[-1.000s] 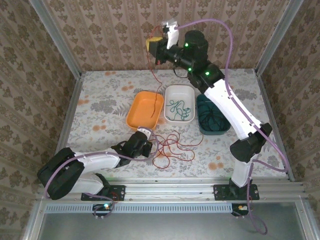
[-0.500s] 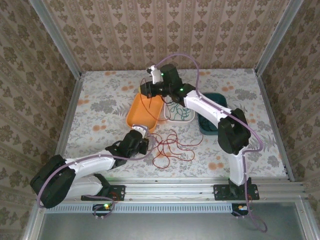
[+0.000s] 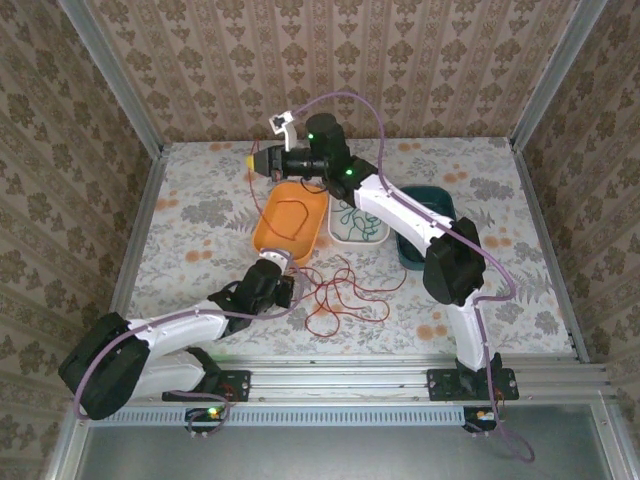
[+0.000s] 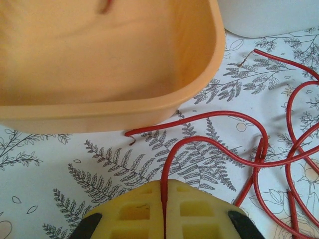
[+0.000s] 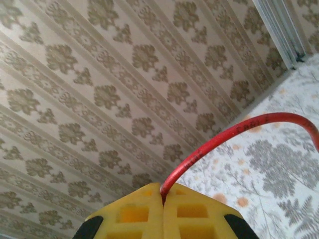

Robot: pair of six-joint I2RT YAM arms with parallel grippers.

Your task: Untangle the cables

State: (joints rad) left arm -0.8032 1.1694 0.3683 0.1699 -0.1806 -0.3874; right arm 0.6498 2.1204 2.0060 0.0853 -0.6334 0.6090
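Orange tray (image 4: 99, 74) cut off by the left wrist view's top and left edges, white tray (image 4: 269, 17) just a corner there, red cable (image 4: 214, 117) loops running off right and bottom, teal tray (image 3: 410, 255) and green cable (image 3: 360, 228) partly behind the right arm (image 3: 400, 212) from above.

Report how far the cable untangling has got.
Done: the green cable lies apart in the white tray. In hand: the left gripper and the right gripper are each shut on the red cable. Left: its loops lie crossed on the table, outside the orange tray.
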